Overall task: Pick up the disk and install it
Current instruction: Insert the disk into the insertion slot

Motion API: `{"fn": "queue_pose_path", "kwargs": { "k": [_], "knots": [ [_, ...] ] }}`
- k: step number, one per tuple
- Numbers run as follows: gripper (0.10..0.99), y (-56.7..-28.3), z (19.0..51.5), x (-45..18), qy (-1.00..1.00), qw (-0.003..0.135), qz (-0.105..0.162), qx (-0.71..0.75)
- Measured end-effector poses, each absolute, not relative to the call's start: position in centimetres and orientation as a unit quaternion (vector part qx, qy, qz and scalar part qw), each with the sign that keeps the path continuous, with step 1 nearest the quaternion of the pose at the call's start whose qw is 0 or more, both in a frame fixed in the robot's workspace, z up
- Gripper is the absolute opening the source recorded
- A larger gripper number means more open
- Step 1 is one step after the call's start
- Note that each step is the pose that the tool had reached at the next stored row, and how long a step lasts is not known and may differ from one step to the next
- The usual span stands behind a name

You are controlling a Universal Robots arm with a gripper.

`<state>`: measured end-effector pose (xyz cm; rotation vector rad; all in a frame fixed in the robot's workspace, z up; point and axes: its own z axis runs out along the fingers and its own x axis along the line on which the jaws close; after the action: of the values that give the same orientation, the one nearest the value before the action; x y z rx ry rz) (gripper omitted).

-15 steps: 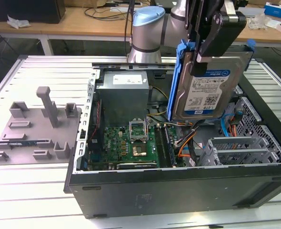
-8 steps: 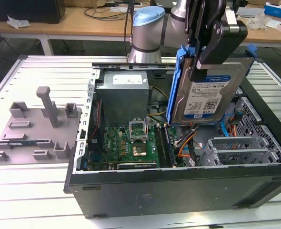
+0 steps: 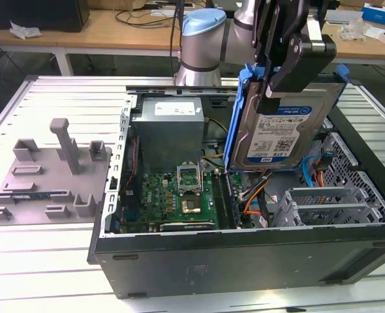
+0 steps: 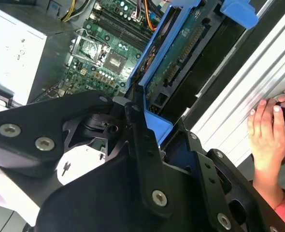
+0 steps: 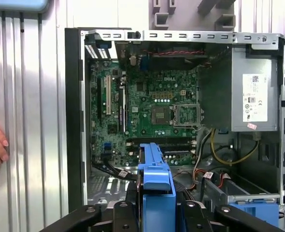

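My gripper [image 3: 278,88] is shut on the disk [image 3: 290,134], a silver hard drive with a white-and-blue label in a blue plastic carrier. I hold it upright on its edge above the open computer case [image 3: 245,257], over the side at the exterior view's right. In the second wrist view the disk [image 4: 181,53] shows its green circuit-board underside between my black fingers [image 4: 138,130]. The first wrist view has the disk [image 5: 154,169] edge-on, rising from my gripper [image 5: 154,212] over the motherboard [image 5: 147,111].
Inside the case sit a grey power supply [image 3: 169,130] and metal drive bays [image 3: 323,205]. A grey moulded tray with upright posts [image 3: 49,176] lies at the exterior view's left. A person's hand [image 4: 268,130] rests on the ribbed table beside the case.
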<state>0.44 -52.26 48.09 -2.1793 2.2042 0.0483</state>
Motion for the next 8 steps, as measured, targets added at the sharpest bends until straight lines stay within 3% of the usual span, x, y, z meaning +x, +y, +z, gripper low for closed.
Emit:
{"fn": "queue_pose_path", "kwargs": {
  "k": [8],
  "knots": [
    [0.365,-52.55,47.96,0.61,0.712,0.019,0.02,-0.701]
  ]
}}
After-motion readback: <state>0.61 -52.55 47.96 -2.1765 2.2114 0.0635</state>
